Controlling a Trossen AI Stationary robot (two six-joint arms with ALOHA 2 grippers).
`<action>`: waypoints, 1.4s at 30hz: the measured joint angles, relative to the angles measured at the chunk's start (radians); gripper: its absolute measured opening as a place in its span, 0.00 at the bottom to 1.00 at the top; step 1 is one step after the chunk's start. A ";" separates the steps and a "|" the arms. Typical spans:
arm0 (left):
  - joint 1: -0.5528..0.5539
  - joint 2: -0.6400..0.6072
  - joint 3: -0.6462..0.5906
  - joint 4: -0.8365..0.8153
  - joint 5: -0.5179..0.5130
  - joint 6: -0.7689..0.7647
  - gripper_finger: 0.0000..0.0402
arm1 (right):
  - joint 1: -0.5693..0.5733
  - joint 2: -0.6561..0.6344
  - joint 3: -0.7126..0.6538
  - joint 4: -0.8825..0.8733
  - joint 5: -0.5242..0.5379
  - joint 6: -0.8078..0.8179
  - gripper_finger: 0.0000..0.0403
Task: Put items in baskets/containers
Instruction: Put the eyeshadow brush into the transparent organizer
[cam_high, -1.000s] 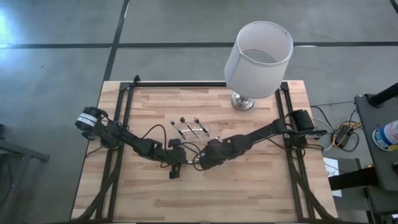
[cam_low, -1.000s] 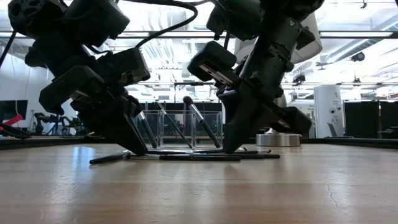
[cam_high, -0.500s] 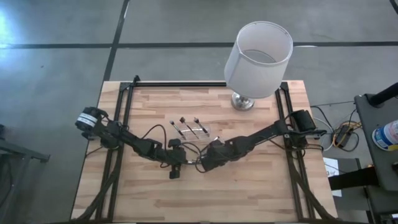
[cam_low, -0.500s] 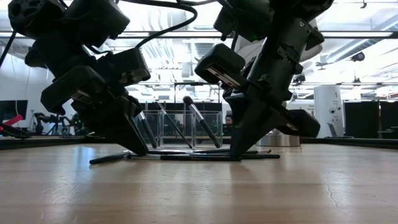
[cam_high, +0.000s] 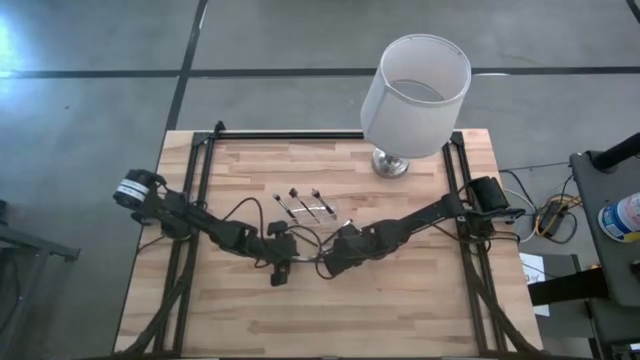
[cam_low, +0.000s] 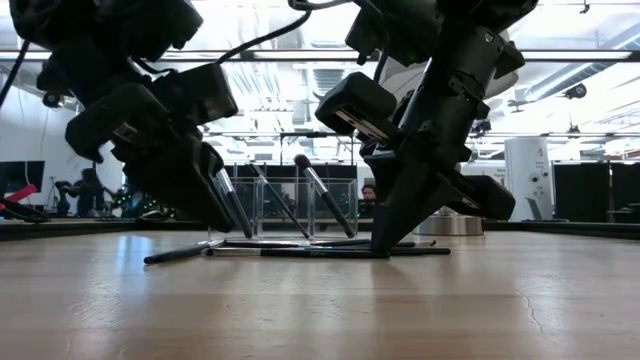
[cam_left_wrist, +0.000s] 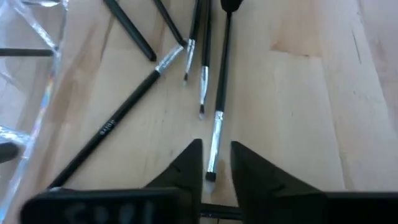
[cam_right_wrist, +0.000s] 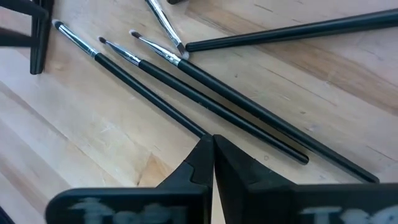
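The items are thin black-handled brushes with silvery ferrules. Several brushes (cam_low: 300, 252) lie loose on the wood between my grippers, and others lean upright in the clear tray (cam_high: 310, 207) (cam_low: 300, 205) at mid-table. My left gripper (cam_left_wrist: 216, 167) (cam_low: 240, 232) is open a little. Its fingers stand on either side of the dark tip of one brush (cam_left_wrist: 216, 130) without touching it. My right gripper (cam_right_wrist: 212, 149) (cam_low: 385, 245) points down at the table, shut at the end of another brush (cam_right_wrist: 130, 78). My right gripper comes from above, slanting down. Its shut fingertips (cam_right_wrist: 202, 155) meet the black handle end (cam_right_wrist: 196, 127) of a long brush, along its length. The fingers themselves hide whether the handle is pinched between them. The brush lies flat on the table.
More brushes (cam_right_wrist: 217, 102) (cam_left_wrist: 109, 127) lie crossed on the wood close to both grippers. A corner of the clear tray (cam_left_wrist: 37, 37) shows beside my left gripper. The white drum-shaded lamp (cam_high: 415, 90) stands on its base (cam_low: 447, 224) at the far right. Black cable loops run along both arms.
My right gripper slid a short way toward the table's right among the brushes, then held still. In the last half second my left gripper rose slightly off the wood and tipped, as its arm swung toward the table's left. The brushes have stayed put.
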 joint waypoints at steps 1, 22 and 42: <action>0.000 0.005 0.000 -0.004 0.016 0.001 0.25 | 0.000 0.000 0.000 0.000 0.001 0.000 0.02; 0.011 0.095 0.004 0.004 0.019 0.114 0.04 | 0.000 0.002 -0.001 0.022 0.012 -0.010 0.02; 0.011 0.024 0.053 -0.151 0.015 0.123 0.01 | -0.001 0.007 0.025 0.023 0.047 -0.052 0.02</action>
